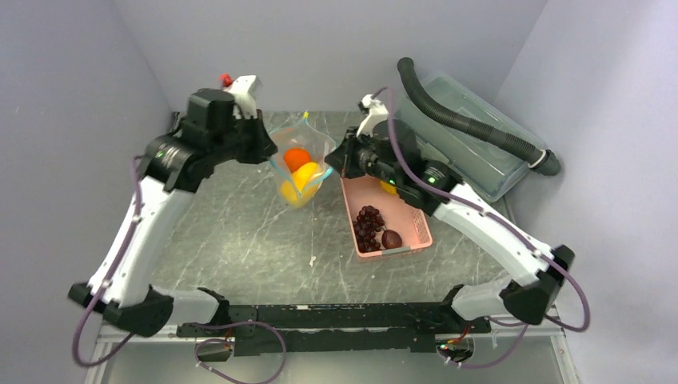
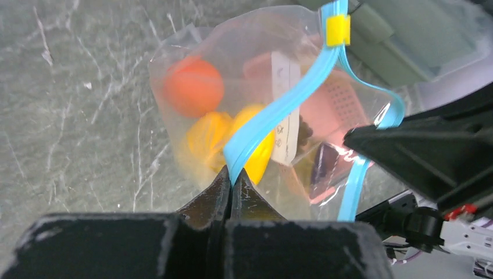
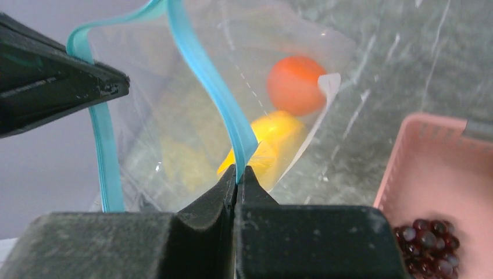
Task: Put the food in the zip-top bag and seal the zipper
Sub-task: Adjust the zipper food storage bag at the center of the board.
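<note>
**A:** From above, where is the bag?

**B:** The zip-top bag (image 1: 312, 142) hangs between my two tools at the far middle of the table (image 1: 240, 232). My left tool (image 1: 272, 154) pinches its left rim and my right tool (image 1: 333, 162) its right rim, so the mouth gapes upward. Inside are an orange (image 1: 297, 158) and, under it, yellow fruit (image 1: 301, 186). I cannot tell whether the bag's bottom touches the table.

**A:** And the other containers?

**B:** The pink basket (image 1: 349, 228) stands just right of the bag. It holds dark grapes (image 1: 368, 226), a reddish-brown fruit (image 1: 392, 238) and something yellow half hidden under my right arm. The clear storage box (image 1: 480, 156) sits far right, with a black hose (image 1: 472, 124) lying over it.

**A:** Your left wrist?

**B:** My left tool is clamped flat on the blue zipper (image 2: 279, 107). A yellow slider (image 2: 338, 30) sits at the strip's far end. The two sides of the strip stand apart, and the orange and yellow fruit show through the plastic.

**A:** Your right wrist?

**B:** My right tool is closed tight on the zipper at the opposite rim, and the left tool grips the strip across the open mouth. The grapes lie in the near corner of the basket, at the lower right.
</note>
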Controlling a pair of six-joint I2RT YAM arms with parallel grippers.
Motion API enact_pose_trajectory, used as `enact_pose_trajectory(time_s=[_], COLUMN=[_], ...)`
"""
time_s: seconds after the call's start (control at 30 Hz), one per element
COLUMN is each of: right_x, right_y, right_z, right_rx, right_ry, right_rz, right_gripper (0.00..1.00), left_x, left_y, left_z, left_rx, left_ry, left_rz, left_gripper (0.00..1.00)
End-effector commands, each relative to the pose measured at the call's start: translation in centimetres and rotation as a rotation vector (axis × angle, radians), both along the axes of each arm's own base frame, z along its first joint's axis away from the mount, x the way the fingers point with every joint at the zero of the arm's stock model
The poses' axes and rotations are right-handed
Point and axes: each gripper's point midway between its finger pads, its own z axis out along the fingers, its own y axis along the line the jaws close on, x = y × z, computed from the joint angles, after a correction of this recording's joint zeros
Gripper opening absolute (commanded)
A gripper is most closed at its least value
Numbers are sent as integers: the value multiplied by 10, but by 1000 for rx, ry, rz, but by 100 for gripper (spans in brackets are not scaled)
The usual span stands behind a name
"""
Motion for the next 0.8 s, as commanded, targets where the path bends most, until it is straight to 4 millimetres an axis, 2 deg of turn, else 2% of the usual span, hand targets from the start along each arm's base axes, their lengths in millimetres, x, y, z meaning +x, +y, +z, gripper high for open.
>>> enact_pose_trajectory(time_s=[0.0,0.2,0.27,0.3,0.37,0.43,0.5,0.6,0.7,0.77], right_x=[-2,4,0,-1,-2,0,0,-1,-5,-7], right_y=[-8,14,20,21,19,14,12,6,3,4], right_z=[27,-60,-79,-81,-73,-55,-28,0,17,16], right_rx=[41,-33,-50,-53,-44,-33,-9,19,51,55], right_ry=[-75,90,137,145,127,86,41,-11,-42,-41], right_rz=[-23,9,35,42,43,25,27,10,14,16], right_gripper=[0,0,0,0,0,0,0,0,0,0], left_x=[-13,-1,-2,-3,-3,0,1,-3,-7,-9], left_y=[17,5,1,1,0,3,6,12,17,20], left_z=[-2,-88,-115,-122,-115,-90,-60,-26,-11,-13], left_rx=[51,91,103,109,102,90,81,68,68,78], left_ry=[-12,161,233,258,241,173,106,39,2,5], left_rz=[17,18,13,14,7,11,17,19,25,26], left_gripper=[0,0,0,0,0,0,0,0,0,0])
